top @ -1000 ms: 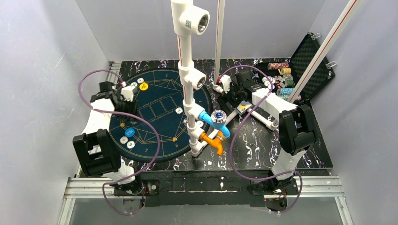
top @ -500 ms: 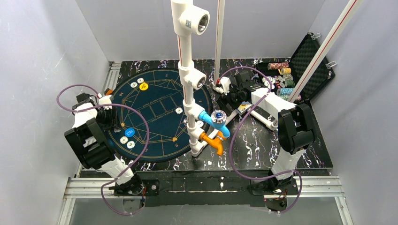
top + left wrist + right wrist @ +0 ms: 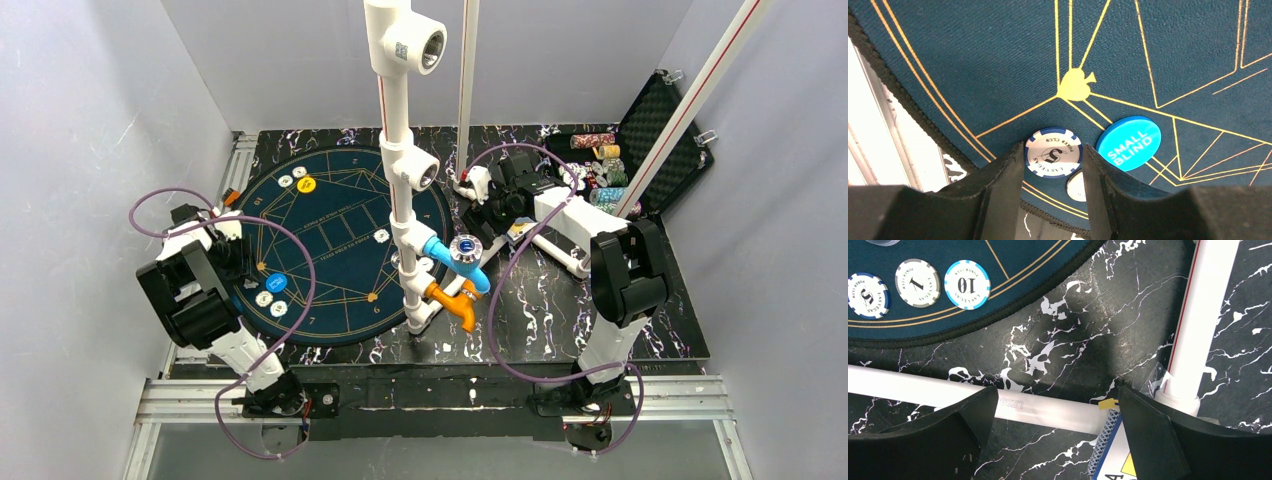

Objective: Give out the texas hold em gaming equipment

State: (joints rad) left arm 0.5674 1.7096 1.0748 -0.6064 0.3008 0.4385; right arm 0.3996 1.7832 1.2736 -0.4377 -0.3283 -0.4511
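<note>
My left gripper (image 3: 1053, 165) is closed on a chip low over the dark blue felt mat (image 3: 330, 215) at its left edge (image 3: 243, 268). A white, blue-edged "5" chip (image 3: 1053, 152) is held by its edges between the fingertips, and a second white chip (image 3: 1077, 186) lies nearer. The blue SMALL BLIND button (image 3: 1128, 142) lies to the right (image 3: 277, 283). My right gripper (image 3: 1057, 392) is open and empty over the marble table right of the mat (image 3: 482, 190). A card deck with a blue patterned edge (image 3: 1108, 450) lies by its right finger. Three chips (image 3: 918, 282) lie on the mat's edge.
A tall white pipe stand (image 3: 400, 150) with blue and orange fittings rises mid-table; its base pipe (image 3: 1048, 410) runs under my right gripper. An open black case with chip rolls (image 3: 600, 165) stands at the back right. A yellow button and two white chips (image 3: 300, 180) lie at the mat's far left.
My left arm has moved outward from over the mat to its left edge and now hangs by the SMALL BLIND button. The right arm has barely moved.
</note>
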